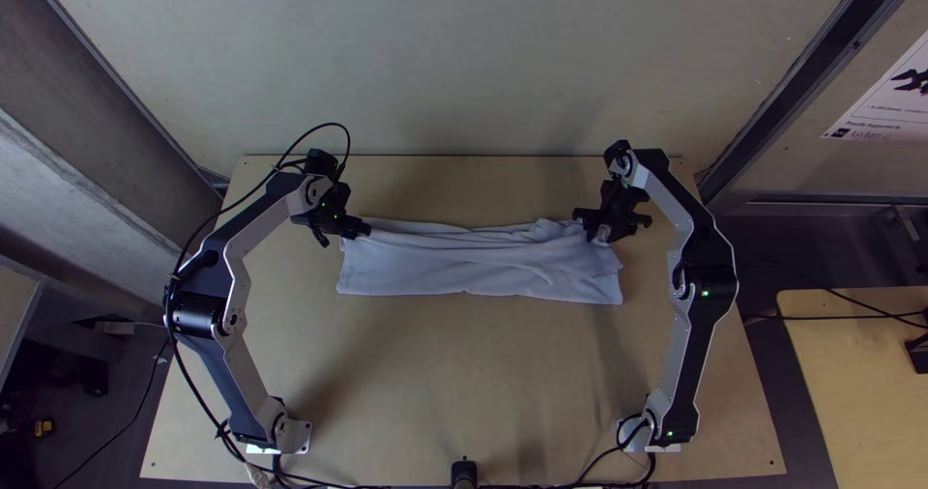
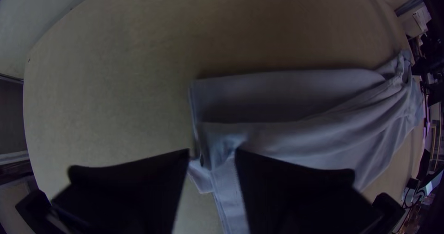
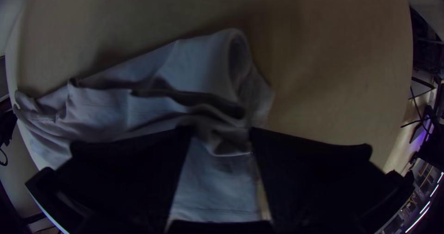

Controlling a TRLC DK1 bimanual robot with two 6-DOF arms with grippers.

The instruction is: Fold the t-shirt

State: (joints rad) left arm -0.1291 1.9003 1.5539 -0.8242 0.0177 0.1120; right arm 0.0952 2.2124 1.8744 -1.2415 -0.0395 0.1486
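Across the table (image 1: 464, 373), with its far edge as 12 o'clock, your t-shirt (image 1: 464, 267) lies in a long folded band from 9 to 3 o'clock.
Over the band's 10 o'clock corner you have the left gripper (image 1: 346, 237); its two flat black fingers stand apart, with layered cloth showing in the gap, and you can't tell from here whether they touch it. At the band's 2 o'clock corner sits your right gripper (image 1: 610, 228), its fingers spread too, with rumpled folds between and beyond them; whether they touch the cloth, you can't tell either. Along the 12 o'clock side you'll see loose creases, most bunched towards 1 and 2 o'clock, while the 6 o'clock side lies flatter.
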